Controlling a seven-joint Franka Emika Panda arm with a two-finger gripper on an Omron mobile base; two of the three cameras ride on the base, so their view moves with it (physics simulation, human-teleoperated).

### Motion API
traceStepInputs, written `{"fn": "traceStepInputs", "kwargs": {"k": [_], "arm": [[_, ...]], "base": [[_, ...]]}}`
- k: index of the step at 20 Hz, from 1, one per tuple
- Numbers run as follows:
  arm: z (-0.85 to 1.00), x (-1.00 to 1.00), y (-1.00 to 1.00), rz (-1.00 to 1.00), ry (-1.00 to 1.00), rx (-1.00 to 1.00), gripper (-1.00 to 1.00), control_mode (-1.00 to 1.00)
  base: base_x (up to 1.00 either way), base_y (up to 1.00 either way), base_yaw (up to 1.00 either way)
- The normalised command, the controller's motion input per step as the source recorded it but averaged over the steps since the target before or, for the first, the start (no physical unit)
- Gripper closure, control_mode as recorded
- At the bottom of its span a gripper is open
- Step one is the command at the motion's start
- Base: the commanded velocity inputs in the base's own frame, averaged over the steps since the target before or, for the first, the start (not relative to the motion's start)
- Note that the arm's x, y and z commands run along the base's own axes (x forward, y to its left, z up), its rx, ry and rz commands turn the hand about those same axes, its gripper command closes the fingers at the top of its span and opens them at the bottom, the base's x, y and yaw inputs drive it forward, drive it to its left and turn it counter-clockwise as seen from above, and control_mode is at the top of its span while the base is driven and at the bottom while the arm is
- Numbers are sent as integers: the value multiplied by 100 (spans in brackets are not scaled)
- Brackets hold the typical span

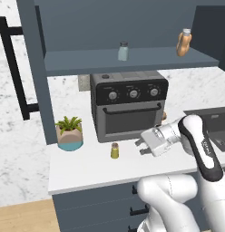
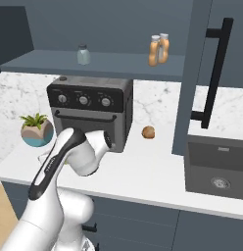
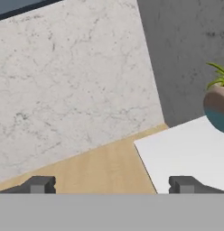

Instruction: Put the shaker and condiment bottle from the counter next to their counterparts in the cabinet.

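Observation:
The yellow-green shaker [image 1: 114, 150] with its tan cap stands upright on the white counter [image 1: 82, 170], in front of the oven's left corner. My gripper [image 1: 140, 147] hovers just right of it, pointing left, open and apart from it. In the hand view the gripper [image 3: 111, 186] has nothing between its fingertips [image 3: 39, 185] and looks past the counter's end [image 3: 177, 155]. On the cabinet shelf [image 1: 87, 61] stand a grey-blue shaker [image 1: 123, 51] [image 2: 83, 54] and two alike orange condiment bottles [image 2: 154, 50] [image 2: 163, 47], side by side.
A dark toaster oven [image 1: 128, 104] sits at the back of the counter. A potted plant [image 1: 70, 132] [image 3: 217, 106] stands left of the shaker. The cabinet door with its black bar handle [image 1: 14, 68] hangs open at left. A sink [image 2: 219, 169] and a small brown lump [image 2: 149, 132] lie to the right.

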Motion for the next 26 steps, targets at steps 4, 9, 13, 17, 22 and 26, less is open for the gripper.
{"fn": "traceStepInputs", "kwargs": {"k": [4,9,13,17,22,26], "arm": [[-12,18,11,21,-14,0,-100,-100],[-32,29,6,28,-26,0,-100,-100],[-5,10,0,11,-17,0,-100,-100],[0,0,-1,0,0,0,-100,-100],[0,32,0,-3,3,1,-100,-100],[0,59,0,-20,11,0,-100,-100]], "base": [[0,0,0],[0,0,0],[0,0,0],[0,0,0],[0,0,0],[0,0,0]]}}
